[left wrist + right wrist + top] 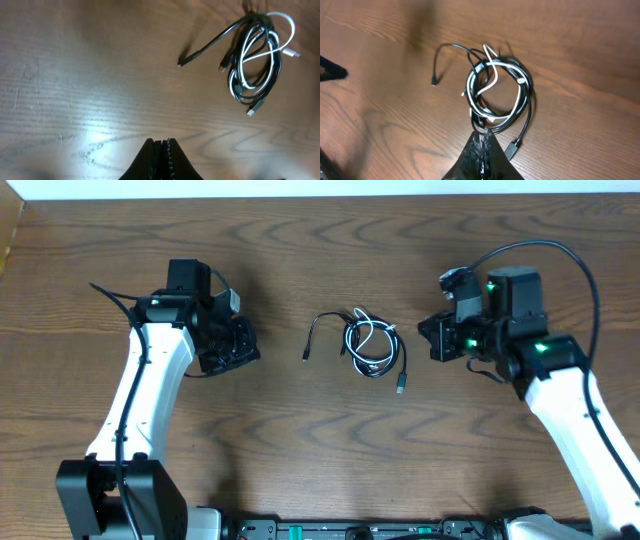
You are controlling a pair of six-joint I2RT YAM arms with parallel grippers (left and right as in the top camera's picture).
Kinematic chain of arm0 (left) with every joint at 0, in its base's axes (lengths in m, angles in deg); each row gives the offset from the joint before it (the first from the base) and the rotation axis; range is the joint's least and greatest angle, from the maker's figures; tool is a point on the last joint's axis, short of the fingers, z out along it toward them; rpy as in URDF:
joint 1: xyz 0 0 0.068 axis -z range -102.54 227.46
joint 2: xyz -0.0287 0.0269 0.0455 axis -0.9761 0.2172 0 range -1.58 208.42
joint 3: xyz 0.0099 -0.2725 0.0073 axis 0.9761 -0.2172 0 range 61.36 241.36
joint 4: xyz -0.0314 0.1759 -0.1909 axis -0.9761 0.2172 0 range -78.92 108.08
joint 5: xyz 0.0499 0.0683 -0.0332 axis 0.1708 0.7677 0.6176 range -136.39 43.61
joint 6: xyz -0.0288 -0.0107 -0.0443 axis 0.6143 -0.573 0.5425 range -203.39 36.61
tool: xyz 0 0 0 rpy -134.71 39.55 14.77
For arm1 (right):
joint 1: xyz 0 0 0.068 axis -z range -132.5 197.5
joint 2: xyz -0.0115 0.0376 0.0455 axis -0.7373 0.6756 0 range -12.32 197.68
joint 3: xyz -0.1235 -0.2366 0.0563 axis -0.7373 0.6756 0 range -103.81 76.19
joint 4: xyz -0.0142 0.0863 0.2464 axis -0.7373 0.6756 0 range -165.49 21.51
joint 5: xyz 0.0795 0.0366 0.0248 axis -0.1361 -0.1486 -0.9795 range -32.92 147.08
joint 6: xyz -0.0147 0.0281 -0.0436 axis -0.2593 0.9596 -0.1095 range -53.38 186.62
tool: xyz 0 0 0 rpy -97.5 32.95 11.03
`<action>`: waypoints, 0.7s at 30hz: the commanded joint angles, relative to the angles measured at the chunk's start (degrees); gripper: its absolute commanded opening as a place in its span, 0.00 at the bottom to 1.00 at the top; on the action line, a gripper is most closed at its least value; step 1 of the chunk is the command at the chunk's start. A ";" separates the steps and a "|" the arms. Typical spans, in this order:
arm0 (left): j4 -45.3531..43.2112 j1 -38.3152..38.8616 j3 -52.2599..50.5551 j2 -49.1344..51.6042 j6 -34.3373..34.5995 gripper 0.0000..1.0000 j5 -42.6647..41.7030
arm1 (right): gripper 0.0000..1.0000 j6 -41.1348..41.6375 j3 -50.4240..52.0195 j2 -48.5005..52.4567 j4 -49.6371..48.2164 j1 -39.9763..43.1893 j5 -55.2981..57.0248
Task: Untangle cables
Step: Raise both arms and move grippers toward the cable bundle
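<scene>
Just ahead of the right tool (482, 135), the white cable (293, 31) and black cable (206, 46) lie coiled together on the desk (300, 440); that tool is pressed together, pinching nothing; the left tool (161, 143), also pressed together and empty, sits well apart, the coil ahead to its right.

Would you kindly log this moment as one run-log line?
cables: intertwined, untouched | left gripper: shut, empty | right gripper: shut, empty | untangling: not begun

the dark wood-grain table (300, 440) carries a white cable (362, 332) and a black cable (402, 360), coiled together near its middle.
</scene>
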 commanded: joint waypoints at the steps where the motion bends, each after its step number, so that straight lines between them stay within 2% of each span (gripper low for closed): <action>1: -1.01 -0.11 0.00 0.39 -0.72 0.07 -0.26 | 0.03 0.57 -1.05 4.57 -0.74 0.15 -0.13; 5: -2.40 -0.11 -0.63 0.46 -0.76 0.07 0.15 | 0.11 1.44 -1.05 9.62 -2.62 0.15 -0.13; 10: -6.69 -0.11 -3.23 0.48 -0.72 0.08 1.27 | 0.16 3.17 -1.05 15.39 -5.64 0.15 -0.11; 15: -9.07 -0.11 -4.70 0.63 -1.27 0.08 1.33 | 0.27 4.35 -1.05 21.64 -9.11 0.15 -0.11; 21: -11.87 -0.11 -6.99 0.63 -1.57 0.08 3.82 | 0.25 8.13 -1.05 27.30 -11.52 0.13 -0.20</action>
